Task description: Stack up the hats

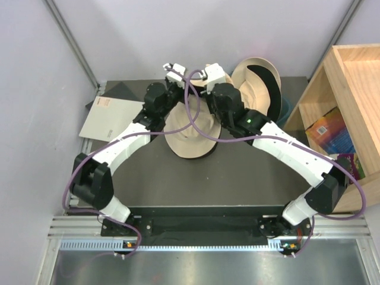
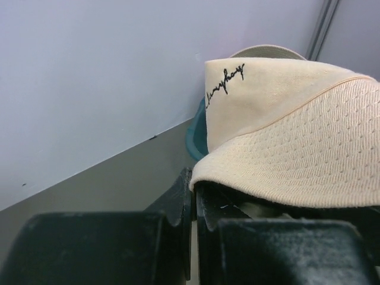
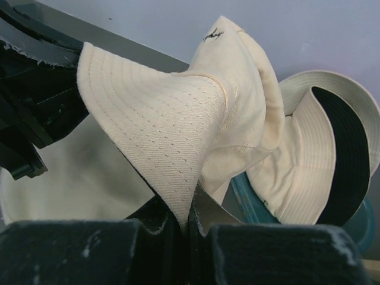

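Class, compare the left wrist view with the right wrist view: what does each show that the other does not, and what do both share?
Only the left wrist view: the spot where the left pincer clamps the brim edge of the cream hat.
Only the right wrist view: the right pincer shut on another part of that brim, and the black-lined hat lying behind it.
Both: the cream hat with its black script, and part of the teal tub behind it.

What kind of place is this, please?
Probably a robot lab test cell: two arms bolted at the edge of a table, plain walls close around, metal frame posts.
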You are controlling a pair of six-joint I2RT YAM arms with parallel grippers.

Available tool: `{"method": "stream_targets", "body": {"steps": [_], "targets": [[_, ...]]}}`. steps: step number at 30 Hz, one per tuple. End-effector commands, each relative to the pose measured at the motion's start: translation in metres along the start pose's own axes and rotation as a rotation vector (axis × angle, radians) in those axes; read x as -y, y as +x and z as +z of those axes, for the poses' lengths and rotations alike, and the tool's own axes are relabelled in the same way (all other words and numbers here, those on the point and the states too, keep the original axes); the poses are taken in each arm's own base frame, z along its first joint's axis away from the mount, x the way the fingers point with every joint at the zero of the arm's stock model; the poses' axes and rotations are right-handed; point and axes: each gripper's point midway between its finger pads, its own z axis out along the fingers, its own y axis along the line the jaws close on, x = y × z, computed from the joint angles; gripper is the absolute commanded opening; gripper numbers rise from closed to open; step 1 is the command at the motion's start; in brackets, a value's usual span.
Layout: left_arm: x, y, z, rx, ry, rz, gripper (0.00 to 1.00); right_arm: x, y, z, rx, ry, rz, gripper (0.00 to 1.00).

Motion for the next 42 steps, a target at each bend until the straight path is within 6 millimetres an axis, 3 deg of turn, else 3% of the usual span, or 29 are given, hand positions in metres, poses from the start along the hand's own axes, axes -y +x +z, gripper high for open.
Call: {"method": "stream_targets", "body": {"steps": [1,2,4,5,6,7,9,11,19,20,23,26,31,42], "targets": [[-0.015,-0.036,-0.03,0.109,-0.083,-0.001,0.0,-0.012,-0.031,-0.026,0.105,-0.041,0.072,0.0],[-0.016,-0.041,-0.036,0.115,-0.094,-0.009,0.0,-0.018,-0.029,-0.028,0.102,-0.053,0.071,0.0],[-0.023,-0.027,-0.046,0.069,-0.146,-0.061,0.0,-0.029,-0.022,-0.03,0.093,-0.075,0.071,0.0],[-0.027,-0.033,-0.056,0.073,-0.179,-0.074,0.04,-0.031,-0.02,-0.03,0.091,-0.079,0.072,0.0],[-0.028,-0.032,-0.061,0.062,-0.191,-0.092,0.14,-0.036,-0.015,-0.03,0.083,-0.091,0.073,0.0],[-0.027,-0.019,-0.068,0.022,-0.203,-0.126,0.39,-0.04,-0.013,-0.03,0.081,-0.104,0.073,0.0],[-0.027,-0.027,-0.087,0.025,-0.223,-0.164,0.69,-0.05,-0.008,-0.031,0.085,-0.131,0.082,0.0],[-0.026,-0.019,-0.11,-0.017,-0.248,-0.235,0.8,-0.061,-0.007,-0.034,0.09,-0.167,0.083,0.0],[-0.003,0.01,-0.179,-0.134,-0.286,-0.585,0.83,-0.099,0.003,-0.043,0.08,-0.242,0.082,0.0],[0.001,0.0,-0.189,-0.096,-0.27,-0.623,0.84,-0.103,0.005,-0.043,0.078,-0.246,0.086,0.0],[0.015,-0.006,-0.201,-0.034,-0.214,-0.772,0.84,-0.11,0.011,-0.046,0.081,-0.26,0.093,0.0],[0.024,-0.02,-0.204,0.055,-0.143,-0.876,0.84,-0.117,0.018,-0.05,0.072,-0.274,0.1,0.0],[0.031,-0.02,-0.2,0.079,-0.11,-1.012,0.89,-0.121,0.03,-0.052,0.056,-0.279,0.131,0.0],[0.048,-0.028,-0.177,0.114,0.028,-1.108,0.91,-0.122,0.033,-0.055,0.043,-0.281,0.15,0.0]]}}
